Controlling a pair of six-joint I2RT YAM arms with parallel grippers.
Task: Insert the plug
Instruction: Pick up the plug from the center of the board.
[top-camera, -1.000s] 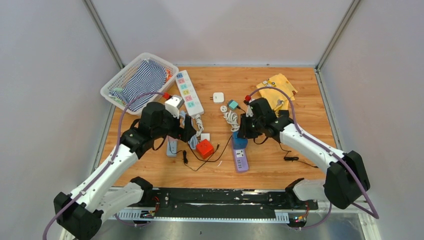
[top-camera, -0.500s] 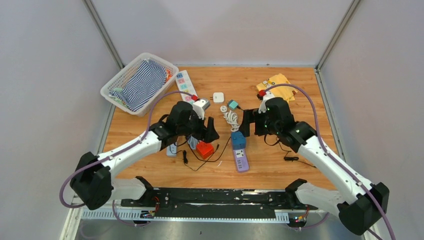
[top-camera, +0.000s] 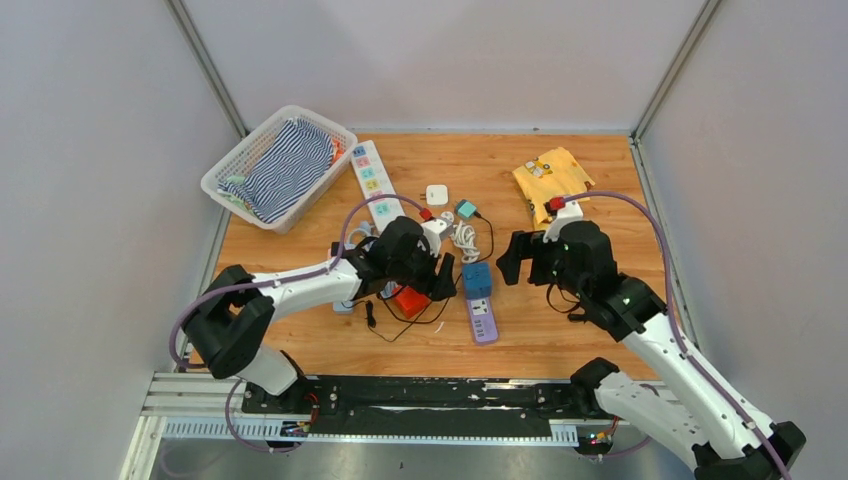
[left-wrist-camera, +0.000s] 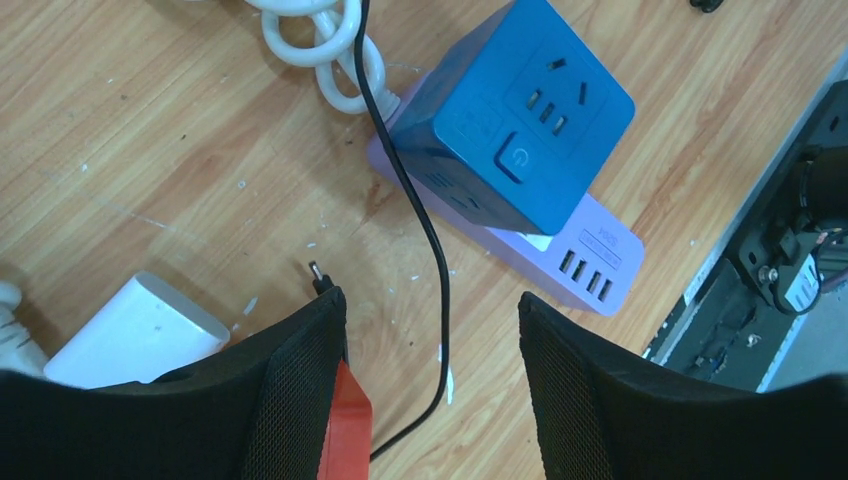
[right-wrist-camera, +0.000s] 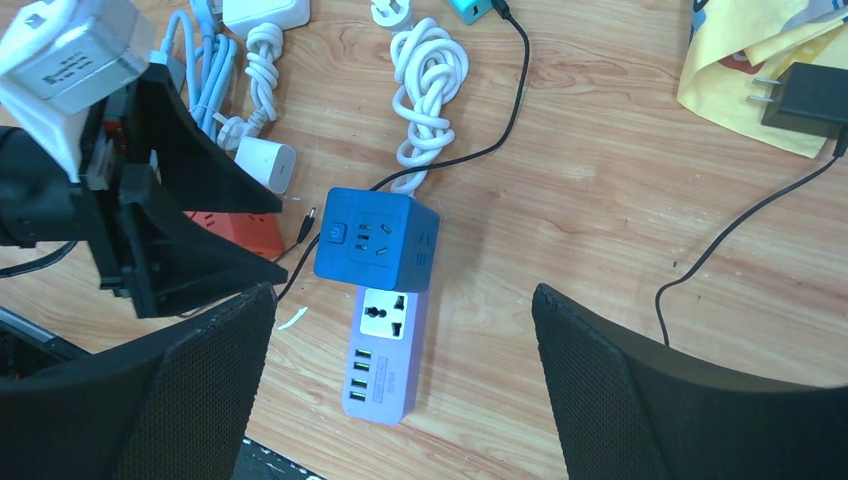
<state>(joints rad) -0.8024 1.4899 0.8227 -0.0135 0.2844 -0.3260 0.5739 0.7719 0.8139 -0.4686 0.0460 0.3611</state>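
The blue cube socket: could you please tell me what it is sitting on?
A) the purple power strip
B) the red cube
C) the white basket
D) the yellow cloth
A: the blue cube socket sits on one end of the purple power strip.

Bright, even lighting, soft faint shadows, all 3 views sharp, mild distortion at wrist-view edges

1. White link shells, black joint housings: left arm (top-camera: 300, 289), right arm (top-camera: 682, 366).
2. Purple cable (top-camera: 610, 194) looped beside each arm.
3. Red cap (top-camera: 557, 203) at wrist, right of centre.
4. Black mesh-textured fingers (right-wrist-camera: 650, 400), lower corners, wrist view.
5. Black base rail (top-camera: 440, 392), bottom edge.
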